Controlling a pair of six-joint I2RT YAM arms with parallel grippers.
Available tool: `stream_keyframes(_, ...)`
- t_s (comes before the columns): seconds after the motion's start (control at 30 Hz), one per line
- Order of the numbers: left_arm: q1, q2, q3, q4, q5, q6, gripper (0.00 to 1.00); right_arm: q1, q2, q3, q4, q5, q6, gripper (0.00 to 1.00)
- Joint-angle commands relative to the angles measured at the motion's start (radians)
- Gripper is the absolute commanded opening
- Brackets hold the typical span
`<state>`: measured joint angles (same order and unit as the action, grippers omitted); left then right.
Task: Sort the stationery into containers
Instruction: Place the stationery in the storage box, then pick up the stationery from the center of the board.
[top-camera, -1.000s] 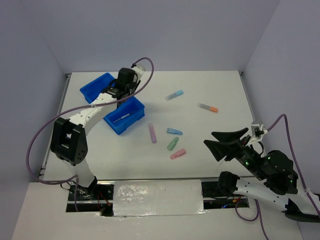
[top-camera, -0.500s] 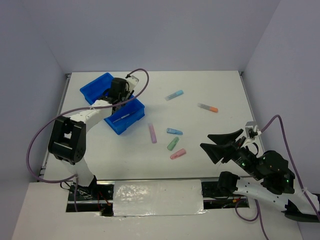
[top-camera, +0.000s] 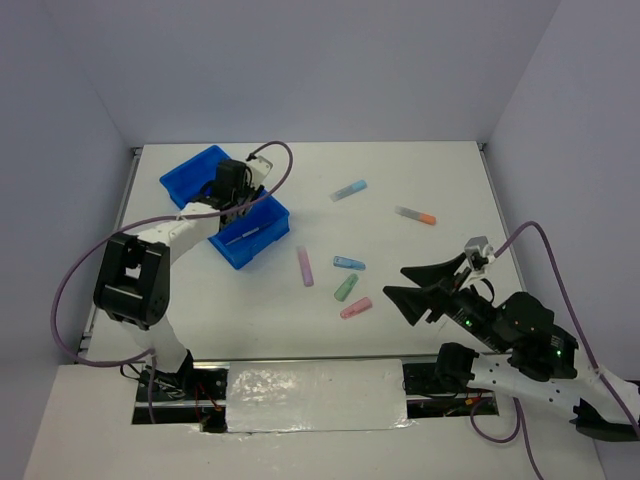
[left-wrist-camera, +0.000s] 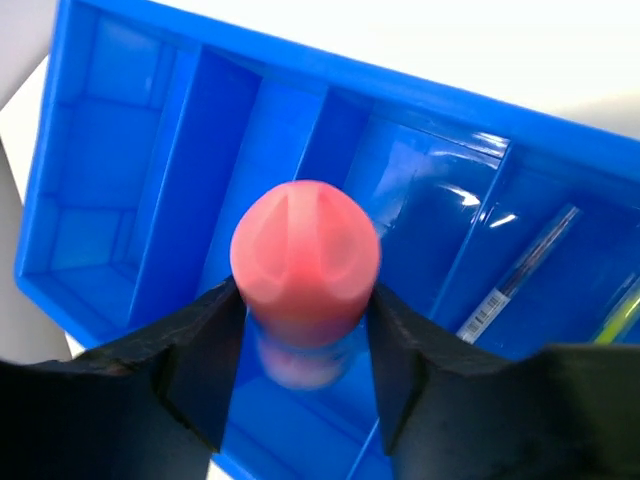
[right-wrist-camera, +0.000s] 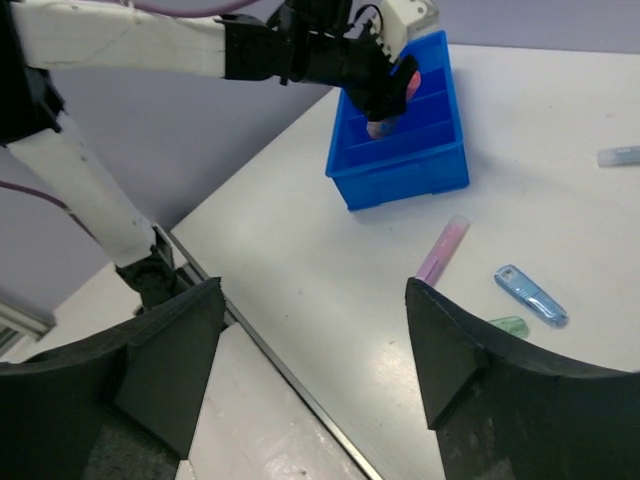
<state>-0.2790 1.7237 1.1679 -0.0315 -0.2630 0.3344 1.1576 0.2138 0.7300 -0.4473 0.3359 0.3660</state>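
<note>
My left gripper (top-camera: 232, 190) hangs over the blue divided tray (top-camera: 185, 175) at the far left. In the left wrist view it (left-wrist-camera: 300, 330) is opening around the pink-capped bottle (left-wrist-camera: 305, 255), above the tray's middle compartments (left-wrist-camera: 120, 200). A dark pen (left-wrist-camera: 520, 275) and a yellow pencil (left-wrist-camera: 625, 300) lie in the right-hand compartments. My right gripper (top-camera: 425, 290) is open and empty above the table's near right. A purple-pink stick (top-camera: 305, 266), a blue stick (top-camera: 348, 263), a green stick (top-camera: 346, 288) and a pink stick (top-camera: 356, 308) lie mid-table.
A light blue stick (top-camera: 348, 190) and a grey stick with an orange end (top-camera: 415, 215) lie farther back on the right. The right wrist view shows the tray (right-wrist-camera: 400, 165), the purple-pink stick (right-wrist-camera: 443, 250), the blue stick (right-wrist-camera: 530, 295) and the table's near metal edge (right-wrist-camera: 300, 380).
My left gripper has moved left and nearer over the tray, now opening to release the bottle. My right arm has swung left toward the middle of the table, jaws still open.
</note>
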Motion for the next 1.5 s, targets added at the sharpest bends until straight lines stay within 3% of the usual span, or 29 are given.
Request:
stream_keyframes(0.0, 0.011, -0.102, 0.006, 0.035, -0.004, -0.032, 0.65, -0.003, 0.051, 0.040, 0.049, 0.017, -0.030, 0.81)
stream_keyframes(0.03, 0.011, -0.113, 0.009, 0.001, -0.010, -0.038, 0.74, -0.004, 0.077, 0.046, 0.044, 0.034, -0.027, 0.83)
stream_keyframes(0.07, 0.011, -0.127, 0.022, -0.011, -0.013, -0.046, 0.95, -0.004, 0.090, 0.051, 0.042, 0.047, -0.027, 0.84)
stream_keyframes(0.1, 0.011, -0.147, 0.035, -0.025, -0.021, -0.058, 0.99, -0.003, 0.113, 0.058, 0.042, 0.058, -0.029, 0.86)
stream_keyframes(0.37, 0.012, -0.262, 0.200, -0.233, -0.082, -0.231, 0.99, -0.013, 0.327, 0.112, -0.005, 0.155, -0.019, 0.99)
stream_keyframes(0.47, 0.012, -0.384, 0.257, -0.313, -0.155, -0.535, 0.99, -0.103, 0.467, 0.143, -0.037, 0.080, -0.001, 1.00)
stream_keyframes(0.57, 0.012, -0.510, 0.263, -0.398, -0.196, -0.746, 0.99, -0.246, 0.567, 0.126, -0.013, -0.079, 0.004, 1.00)
stream_keyframes(0.63, 0.012, -0.593, 0.187, -0.412, -0.142, -0.787, 0.99, -0.298, 0.636, 0.108, -0.004, -0.119, 0.007, 1.00)
stream_keyframes(0.73, 0.012, -0.766, 0.030, -0.391, 0.028, -0.782, 0.99, -0.306, 0.749, 0.109, -0.024, -0.092, 0.037, 1.00)
stream_keyframes(0.77, 0.012, -0.853, -0.014, -0.363, 0.150, -0.744, 0.99, -0.305, 0.815, 0.121, -0.034, -0.087, 0.047, 1.00)
stream_keyframes(0.83, 0.012, -0.968, -0.118, -0.332, 0.232, -0.729, 0.99, -0.300, 0.872, 0.134, -0.066, -0.061, 0.077, 1.00)
stream_keyframes(1.03, 0.014, -1.099, -0.313, -0.405, 0.140, -0.749, 0.99, -0.289, 0.960, 0.100, -0.041, 0.049, 0.241, 1.00)
stream_keyframes(1.17, 0.012, -1.067, -0.338, -0.438, 0.180, -0.798, 0.99, -0.279, 0.984, 0.077, -0.004, 0.130, 0.369, 1.00)
stream_keyframes(1.27, 0.012, -1.021, -0.347, -0.444, 0.242, -0.816, 0.99, -0.277, 1.042, 0.086, 0.059, 0.105, 0.349, 1.00)
stream_keyframes(1.47, 0.012, -1.017, -0.336, -0.484, 0.172, -0.816, 0.99, -0.276, 1.303, 0.235, -0.077, 0.156, 0.431, 0.93)
